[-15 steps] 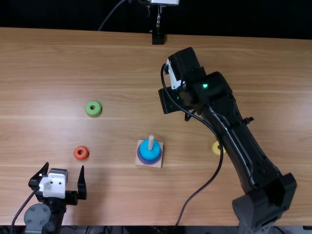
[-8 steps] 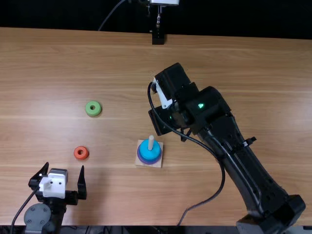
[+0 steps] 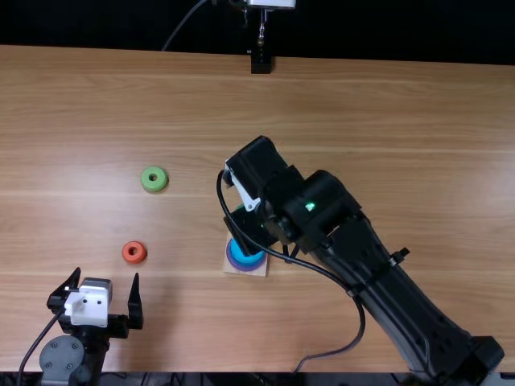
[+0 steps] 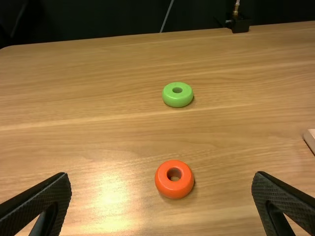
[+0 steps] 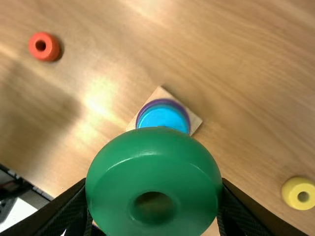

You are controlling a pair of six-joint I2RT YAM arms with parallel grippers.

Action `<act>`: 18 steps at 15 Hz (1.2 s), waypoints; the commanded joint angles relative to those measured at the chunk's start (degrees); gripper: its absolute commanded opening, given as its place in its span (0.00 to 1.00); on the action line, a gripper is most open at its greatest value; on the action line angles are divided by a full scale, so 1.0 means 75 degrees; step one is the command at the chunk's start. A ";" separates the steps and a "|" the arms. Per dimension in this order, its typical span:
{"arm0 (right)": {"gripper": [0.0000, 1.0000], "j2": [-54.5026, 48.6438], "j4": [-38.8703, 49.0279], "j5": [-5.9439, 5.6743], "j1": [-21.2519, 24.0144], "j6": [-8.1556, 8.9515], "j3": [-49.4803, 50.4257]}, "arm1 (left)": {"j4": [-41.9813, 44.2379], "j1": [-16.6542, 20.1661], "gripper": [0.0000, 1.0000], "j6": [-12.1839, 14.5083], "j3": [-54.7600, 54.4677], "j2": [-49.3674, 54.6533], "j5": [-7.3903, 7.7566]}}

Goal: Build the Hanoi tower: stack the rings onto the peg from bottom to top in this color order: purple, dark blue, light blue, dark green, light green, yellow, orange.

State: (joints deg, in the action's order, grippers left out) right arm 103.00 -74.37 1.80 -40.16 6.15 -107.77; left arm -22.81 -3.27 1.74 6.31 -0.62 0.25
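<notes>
Step in hand, as judged: ring four, dark green. The right gripper (image 5: 154, 189) is clamped on the dark green ring (image 5: 152, 160), one finger at either side. Ring is raised over the worktop (image 3: 386, 104), close to the stack but off it; exact alignment with the peg: cannot tell.

Stack: wooden base (image 5: 195, 120), purple ring (image 5: 184, 113) low, light blue ring (image 5: 163, 116) on top. A dark blue layer between them is presumed; its edge is hard to separate here.

Loose on worktop: light green ring (image 4: 177, 101); orange ring (image 4: 166, 185), well apart from the base; yellow ring (image 5: 289, 195), on the base's other side.

Left gripper (image 3: 107, 274): fingers apart, nothing between them, orange ring near.

Next move, judged: bring the dark green hole over the peg, level the ring, lower it until it seats on light blue, then release. Risk: an off-centre descent could catch the rim on the peg tip and tilt the ring or nudge the base. Remaining after this: light green, yellow, orange, in that order.
</notes>
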 commanded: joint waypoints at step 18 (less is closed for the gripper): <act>0.03 -0.0011 0.0078 0.0013 -0.0036 0.0009 0.0552 | -0.0587 0.0061 1.00 0.0120 -0.0841 0.0083 0.0037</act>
State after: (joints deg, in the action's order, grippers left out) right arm 102.96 -73.89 1.91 -40.14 6.26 -104.49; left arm -22.79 -3.27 1.74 6.31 -0.62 0.30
